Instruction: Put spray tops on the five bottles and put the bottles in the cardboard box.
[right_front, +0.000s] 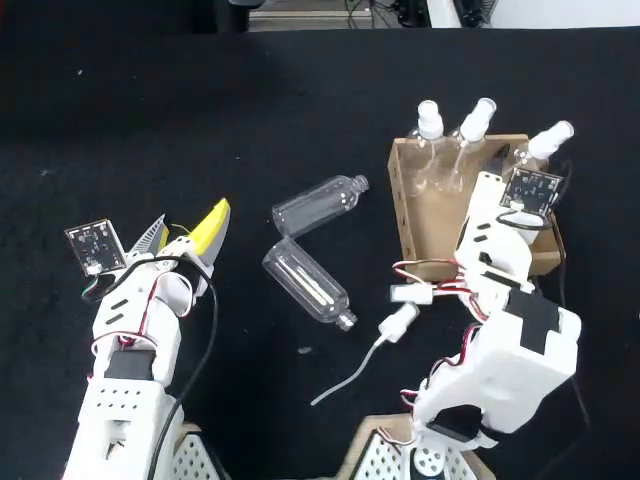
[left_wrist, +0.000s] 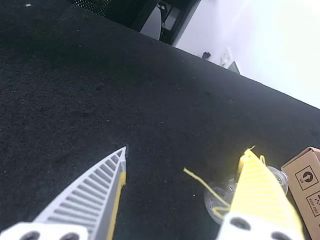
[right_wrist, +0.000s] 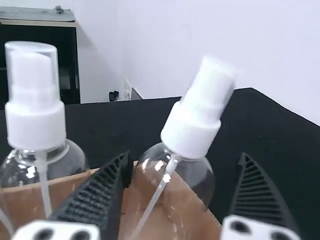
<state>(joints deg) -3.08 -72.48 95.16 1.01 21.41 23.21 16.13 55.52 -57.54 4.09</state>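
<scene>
Three capped bottles (right_front: 432, 150) in box (right_front: 399, 205), 2 o'clock on table (right_front: 150, 120). Two capless bottles (right_front: 305, 280) lie at centre, spray tops (right_front: 400, 322) at their 4 o'clock. Left gripper (right_front: 192, 213), 8 o'clock: jaws spread, empty. Right gripper (right_wrist: 185, 156) over box: jaws spread.

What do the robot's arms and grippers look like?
The left arm and right arm are white with red and black cables and small wrist circuit boards. The left gripper has one yellow and one grey ribbed, pointed finger; the right gripper has black ones.
</scene>
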